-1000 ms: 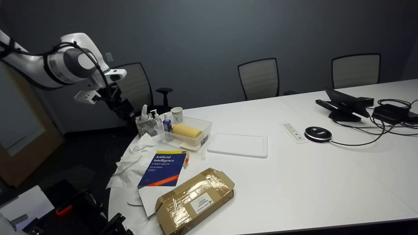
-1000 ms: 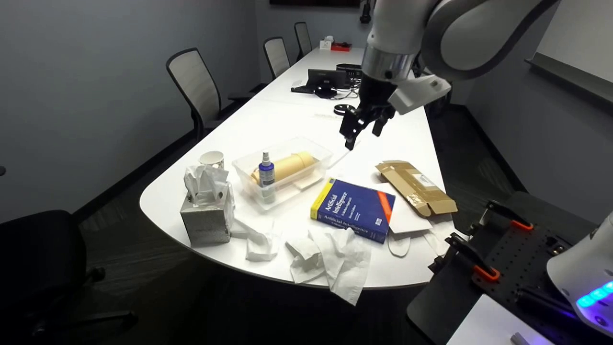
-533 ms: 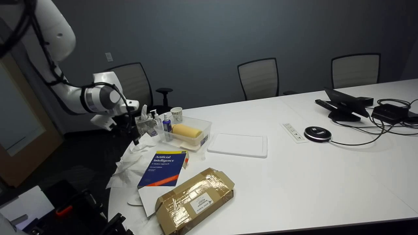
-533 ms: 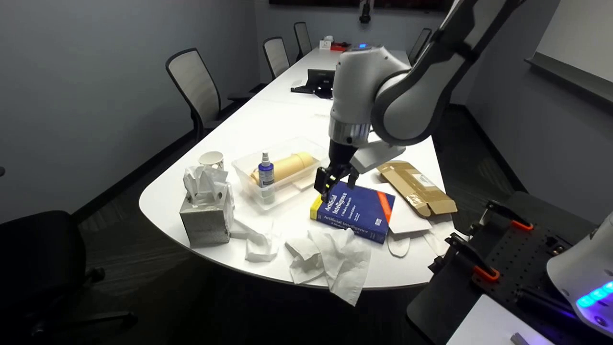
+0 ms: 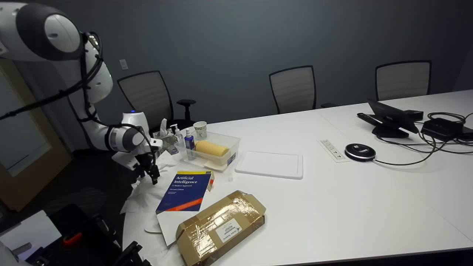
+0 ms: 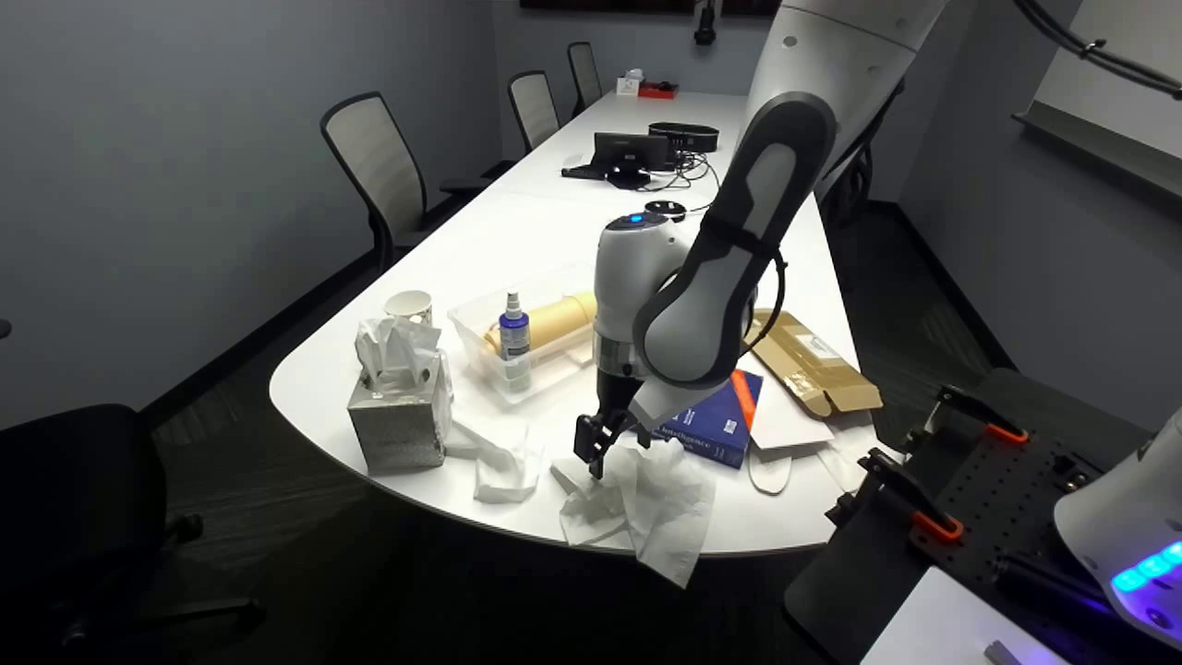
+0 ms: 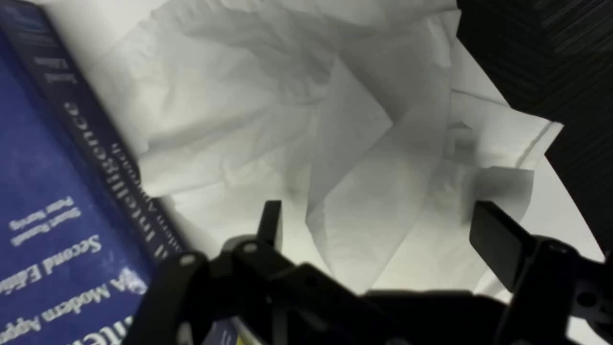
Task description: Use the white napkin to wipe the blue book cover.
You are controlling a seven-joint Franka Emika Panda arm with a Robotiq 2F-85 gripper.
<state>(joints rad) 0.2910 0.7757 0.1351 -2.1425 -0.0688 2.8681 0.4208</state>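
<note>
White napkin (image 6: 669, 508): crumpled, partly overhanging the rounded edge of the counter (image 6: 314, 388). Blue book (image 7: 52, 211): just inboard. Claw (image 7: 378, 215): jaws apart over napkin, presumably to pinch it.

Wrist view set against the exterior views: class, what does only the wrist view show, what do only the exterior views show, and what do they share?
Only the wrist view: a close look down past the open end effector at the creases of the white napkin.

Only the exterior views: the tissue box, spray bottle, cup and cardboard package.

Shared: the napkin, at least part of the blue book cover, and the end effector; whether it touches the napkin is unclear.
</note>
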